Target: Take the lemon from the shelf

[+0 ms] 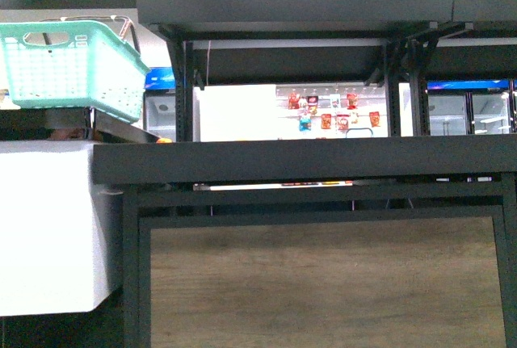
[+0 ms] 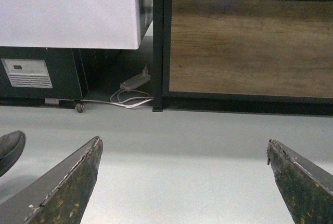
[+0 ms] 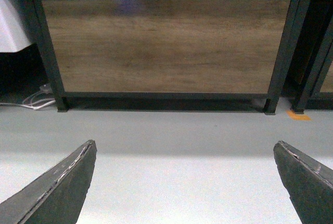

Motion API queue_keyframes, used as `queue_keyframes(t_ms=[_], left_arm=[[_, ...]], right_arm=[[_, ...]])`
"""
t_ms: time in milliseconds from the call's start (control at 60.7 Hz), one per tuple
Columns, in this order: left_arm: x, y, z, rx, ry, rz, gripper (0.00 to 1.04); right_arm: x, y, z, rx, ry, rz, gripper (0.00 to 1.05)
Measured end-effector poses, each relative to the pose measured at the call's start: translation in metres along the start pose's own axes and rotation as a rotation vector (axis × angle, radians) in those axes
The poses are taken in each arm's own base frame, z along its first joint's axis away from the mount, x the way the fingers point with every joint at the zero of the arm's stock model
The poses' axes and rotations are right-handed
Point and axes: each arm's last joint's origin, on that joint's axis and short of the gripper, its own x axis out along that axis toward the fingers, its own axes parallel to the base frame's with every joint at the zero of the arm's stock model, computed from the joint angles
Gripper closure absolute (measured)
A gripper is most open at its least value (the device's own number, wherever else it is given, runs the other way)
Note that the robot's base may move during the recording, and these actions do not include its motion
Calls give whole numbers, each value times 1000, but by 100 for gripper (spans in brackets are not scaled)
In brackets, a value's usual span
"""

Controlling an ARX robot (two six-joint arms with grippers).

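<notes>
The black metal shelf (image 1: 307, 158) fills the front view, seen edge-on at deck height, with a wood panel below it. The lemon is not in view; the deck top is hidden at this angle. A small orange bit (image 1: 164, 140) shows at the deck's left end. Neither arm shows in the front view. My left gripper (image 2: 183, 148) is open and empty, low over the grey floor, facing the shelf's lower wood panel (image 2: 250, 47). My right gripper (image 3: 184, 148) is open and empty, also low over the floor, facing the same panel (image 3: 166, 44).
A teal basket (image 1: 69, 65) sits at upper left above a white cabinet (image 1: 48, 227). A power strip with white cables (image 2: 134, 83) lies on the floor by the shelf leg. A dark shoe-like shape (image 2: 10, 148) is at the left wrist view's edge. An orange floor mark (image 3: 299, 116) lies by the neighbouring rack.
</notes>
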Motion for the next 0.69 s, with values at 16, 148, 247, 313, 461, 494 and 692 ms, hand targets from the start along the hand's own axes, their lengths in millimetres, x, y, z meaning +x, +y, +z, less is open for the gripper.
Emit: queue_keyframes(t_ms=[16, 148, 247, 313, 461, 494, 692], left_arm=[[0, 0, 0, 0, 0, 0, 8], [0, 0, 0, 0, 0, 0, 8], [0, 0, 0, 0, 0, 0, 8], [0, 0, 0, 0, 0, 0, 8], [0, 0, 0, 0, 0, 0, 8], [0, 0, 0, 0, 0, -1, 8], [0, 0, 0, 0, 0, 0, 8]], right_arm=[[0, 0, 0, 0, 0, 0, 2], [0, 0, 0, 0, 0, 0, 2], [0, 0, 0, 0, 0, 0, 2], [0, 0, 0, 0, 0, 0, 2], [0, 0, 0, 0, 0, 0, 2], [0, 0, 0, 0, 0, 0, 2], [0, 0, 0, 0, 0, 0, 2]])
